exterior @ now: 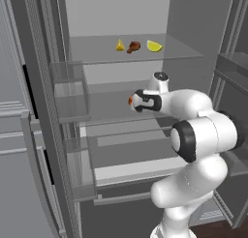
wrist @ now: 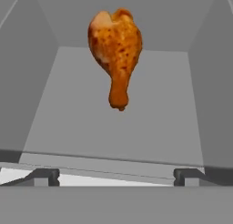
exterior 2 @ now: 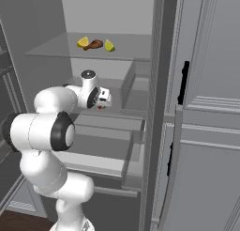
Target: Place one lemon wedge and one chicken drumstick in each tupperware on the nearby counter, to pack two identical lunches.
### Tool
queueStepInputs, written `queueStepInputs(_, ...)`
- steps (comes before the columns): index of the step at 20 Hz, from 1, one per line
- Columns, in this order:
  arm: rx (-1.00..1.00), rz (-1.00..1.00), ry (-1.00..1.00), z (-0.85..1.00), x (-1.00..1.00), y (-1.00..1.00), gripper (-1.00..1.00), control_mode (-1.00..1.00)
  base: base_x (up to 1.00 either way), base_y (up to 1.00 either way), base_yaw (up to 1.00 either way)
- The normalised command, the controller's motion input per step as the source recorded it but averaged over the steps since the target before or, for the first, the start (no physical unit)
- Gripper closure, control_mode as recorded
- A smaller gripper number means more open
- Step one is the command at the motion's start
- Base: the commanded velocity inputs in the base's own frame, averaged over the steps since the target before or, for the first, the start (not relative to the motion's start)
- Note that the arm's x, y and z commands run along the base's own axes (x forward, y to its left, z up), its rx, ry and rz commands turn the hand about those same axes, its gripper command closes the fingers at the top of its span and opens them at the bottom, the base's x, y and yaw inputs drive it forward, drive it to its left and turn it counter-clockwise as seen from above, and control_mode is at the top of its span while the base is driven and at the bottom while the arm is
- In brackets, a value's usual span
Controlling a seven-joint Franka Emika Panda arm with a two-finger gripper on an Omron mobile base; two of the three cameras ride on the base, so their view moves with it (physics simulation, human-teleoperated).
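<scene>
Inside the open fridge, the arm is reaching onto a middle shelf (wrist: 113, 127), where an orange drumstick (wrist: 116, 50) is lying straight ahead of the gripper (wrist: 113, 176), its two tips standing wide apart with nothing between them. In the hand view the drumstick is sitting just beyond the tips and roughly centred between them, its bulbous end pointing away toward the back wall and its thin bone end pointing back at the hand, so its long axis is running almost along the line of approach, not across it. From the left base view the same drumstick (exterior: 130, 100) is peeking out as an orange spot just past the hand; from the right it (exterior 2: 100, 107) is showing just below the hand. The coming grasp appears to call for a short advance forward so the tips straddle the meat from either side. On the shelf above, well apart from the hand, the other three pieces are waiting in a row: a pointed wedge (exterior: 119, 46), a dark drumstick (exterior: 133, 47) and a paler wedge (exterior: 154, 46)
</scene>
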Motion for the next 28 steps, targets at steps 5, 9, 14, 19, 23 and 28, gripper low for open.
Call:
queueStepInputs(5, 0.0, 0.0, 0.0, -0.33, 0.45, 0.0, -1.0, -1.0, 0.0, 0.0, 0.0)
queueStepInputs(9, 0.0, 0.0, 0.0, -0.22, 0.52, 0.06, -1.0, -1.0, 0.0, 0.0, 0.0)
queueStepInputs(14, 0.0, 0.0, 0.0, -0.2, 0.53, 0.1, -1.0, -1.0, 0.0, 0.0, 0.0)
queueStepInputs(19, 0.0, 0.0, 0.0, -0.22, 0.53, 0.07, -1.0, -1.0, 0.0, 0.0, 0.0)
queueStepInputs(23, 0.0, 0.0, 0.0, -0.23, 0.53, 0.0, -1.0, -1.0, 0.0, 0.0, 0.0)
queueStepInputs(28, 0.0, 0.0, 0.01, -0.21, 0.13, 0.02, 1.0, -1.0, 0.0, 0.0, 0.0)
